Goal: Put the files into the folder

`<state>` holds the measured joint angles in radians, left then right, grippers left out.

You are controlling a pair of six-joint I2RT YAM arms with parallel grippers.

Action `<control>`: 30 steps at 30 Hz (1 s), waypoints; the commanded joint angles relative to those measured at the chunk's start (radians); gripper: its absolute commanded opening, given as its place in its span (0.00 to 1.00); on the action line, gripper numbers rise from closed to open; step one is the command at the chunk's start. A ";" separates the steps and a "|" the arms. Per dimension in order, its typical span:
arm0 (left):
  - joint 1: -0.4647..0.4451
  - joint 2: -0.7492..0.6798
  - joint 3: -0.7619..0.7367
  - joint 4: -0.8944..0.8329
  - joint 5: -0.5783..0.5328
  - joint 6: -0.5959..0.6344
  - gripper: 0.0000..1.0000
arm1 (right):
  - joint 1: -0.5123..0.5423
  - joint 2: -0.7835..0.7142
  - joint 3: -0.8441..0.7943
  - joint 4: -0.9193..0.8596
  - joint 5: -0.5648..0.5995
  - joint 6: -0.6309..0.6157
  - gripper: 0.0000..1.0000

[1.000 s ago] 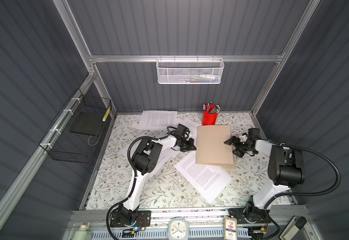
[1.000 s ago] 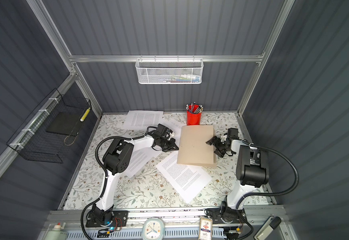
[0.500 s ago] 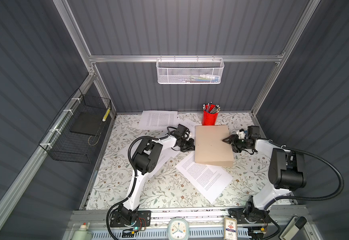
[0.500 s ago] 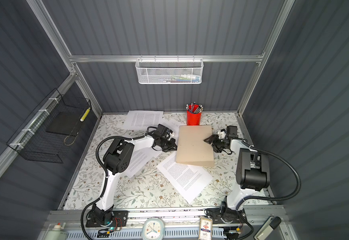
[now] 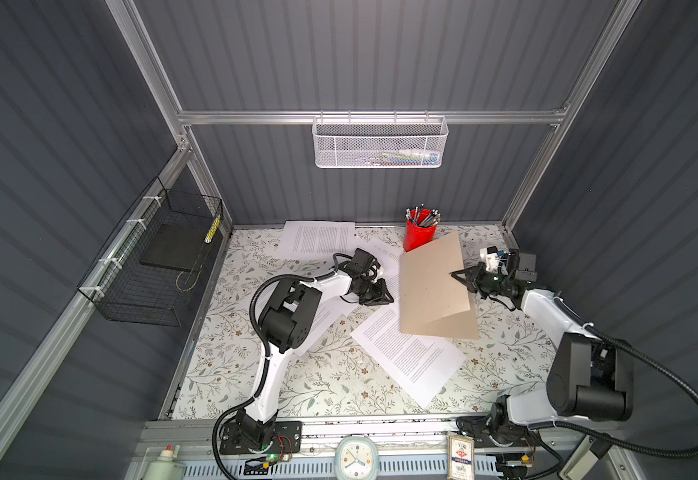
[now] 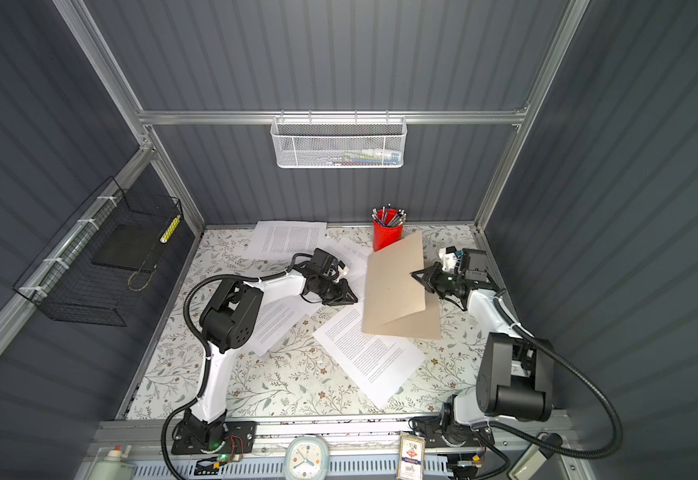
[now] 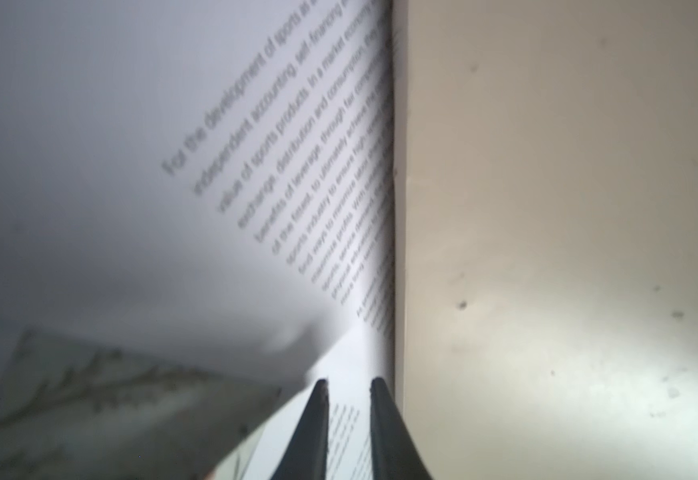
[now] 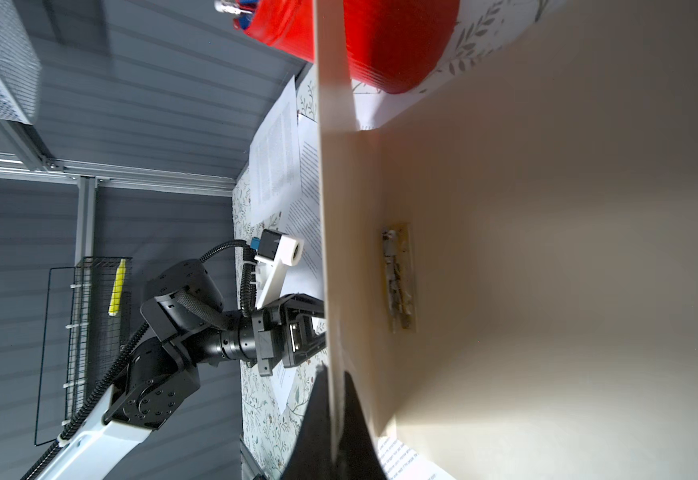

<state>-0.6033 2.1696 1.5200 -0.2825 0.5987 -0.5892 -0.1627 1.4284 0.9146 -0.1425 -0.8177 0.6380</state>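
Observation:
The tan folder (image 5: 430, 286) (image 6: 395, 291) lies mid-table with its top cover raised and hinged along the left side. My right gripper (image 5: 456, 274) (image 6: 416, 274) (image 8: 333, 372) is shut on the cover's free edge. In the right wrist view the metal clip (image 8: 399, 282) shows inside the folder (image 8: 546, 249). My left gripper (image 5: 387, 297) (image 6: 351, 297) (image 7: 349, 382) sits at the folder's left edge, jaws slightly open, nothing between them. White printed files lie loose: one in front of the folder (image 5: 409, 357) (image 6: 370, 353), one at the back (image 5: 318, 241), one under the left arm (image 5: 324, 318), one beside the folder (image 7: 256, 145).
A red pen cup (image 5: 420, 232) (image 8: 380, 41) stands just behind the folder. A black wire basket (image 5: 160, 266) with a black slab hangs on the left wall. A white mesh basket (image 5: 380, 141) hangs on the back wall. The front rail holds a small clock (image 5: 355, 457).
My right gripper has shut on the folder's cover edge and lifted it, so the flat folder now stands open. My left gripper's jaws have parted slightly at the folder's left edge.

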 commanded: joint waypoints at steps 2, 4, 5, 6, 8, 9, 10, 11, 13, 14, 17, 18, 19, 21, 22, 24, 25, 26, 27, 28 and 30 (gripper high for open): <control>-0.009 -0.167 -0.093 -0.065 -0.008 0.056 0.25 | -0.013 -0.081 -0.011 -0.016 -0.049 0.016 0.00; -0.013 -0.214 -0.181 -0.080 -0.035 0.068 0.24 | -0.014 -0.103 -0.005 -0.040 -0.047 0.015 0.00; -0.017 -0.235 -0.219 -0.085 -0.047 0.074 0.24 | -0.014 -0.117 -0.005 -0.044 -0.052 0.015 0.00; -0.022 -0.257 -0.254 -0.085 -0.056 0.077 0.25 | -0.014 -0.127 -0.006 -0.045 -0.055 0.017 0.00; -0.032 -0.299 -0.328 -0.078 -0.069 0.077 0.24 | -0.012 -0.154 -0.012 -0.048 -0.050 0.020 0.00; -0.038 -0.313 -0.359 -0.070 -0.072 0.073 0.24 | -0.013 -0.166 -0.011 -0.051 -0.046 0.021 0.00; -0.045 -0.330 -0.391 -0.057 -0.074 0.067 0.24 | -0.014 -0.180 -0.011 -0.053 -0.042 0.023 0.00; -0.056 -0.341 -0.419 -0.041 -0.073 0.058 0.25 | -0.013 -0.189 -0.010 -0.055 -0.039 0.026 0.00; -0.075 -0.351 -0.461 -0.022 -0.075 0.044 0.25 | -0.013 -0.206 -0.006 -0.060 -0.029 0.030 0.00; -0.084 -0.354 -0.480 -0.011 -0.076 0.036 0.25 | -0.014 -0.212 -0.003 -0.066 -0.023 0.028 0.00; -0.102 -0.348 -0.522 0.031 -0.076 0.015 0.26 | -0.013 -0.227 0.003 -0.074 -0.018 0.028 0.00; -0.106 -0.340 -0.526 0.037 -0.075 0.014 0.26 | -0.014 -0.229 0.004 -0.076 -0.018 0.028 0.00; -0.111 -0.328 -0.530 0.047 -0.076 0.011 0.26 | -0.013 -0.232 0.006 -0.080 -0.017 0.026 0.00; -0.120 -0.298 -0.526 0.064 -0.080 0.008 0.26 | -0.013 -0.243 0.006 -0.082 -0.013 0.027 0.00; -0.127 -0.280 -0.523 0.073 -0.084 0.004 0.26 | -0.014 -0.249 0.007 -0.087 -0.011 0.029 0.00; -0.139 -0.239 -0.509 0.097 -0.082 -0.007 0.26 | -0.014 -0.258 0.014 -0.096 -0.003 0.026 0.00; -0.148 -0.213 -0.496 0.113 -0.077 -0.016 0.26 | -0.013 -0.263 0.020 -0.105 0.002 0.023 0.00; -0.160 -0.189 -0.479 0.128 -0.071 -0.025 0.26 | -0.014 -0.268 0.027 -0.113 0.007 0.023 0.00; -0.172 -0.167 -0.455 0.136 -0.071 -0.031 0.26 | -0.014 -0.273 0.033 -0.118 0.012 0.022 0.00; -0.186 -0.138 -0.424 0.141 -0.069 -0.037 0.26 | -0.013 -0.278 0.041 -0.123 0.022 0.023 0.00; -0.216 -0.084 -0.361 0.150 -0.068 -0.047 0.26 | -0.013 -0.284 0.061 -0.139 0.036 0.024 0.00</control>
<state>-0.7780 1.9781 1.1278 -0.1169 0.5892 -0.6113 -0.1764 1.1706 0.9203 -0.2687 -0.7914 0.6559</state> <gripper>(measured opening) 0.259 0.044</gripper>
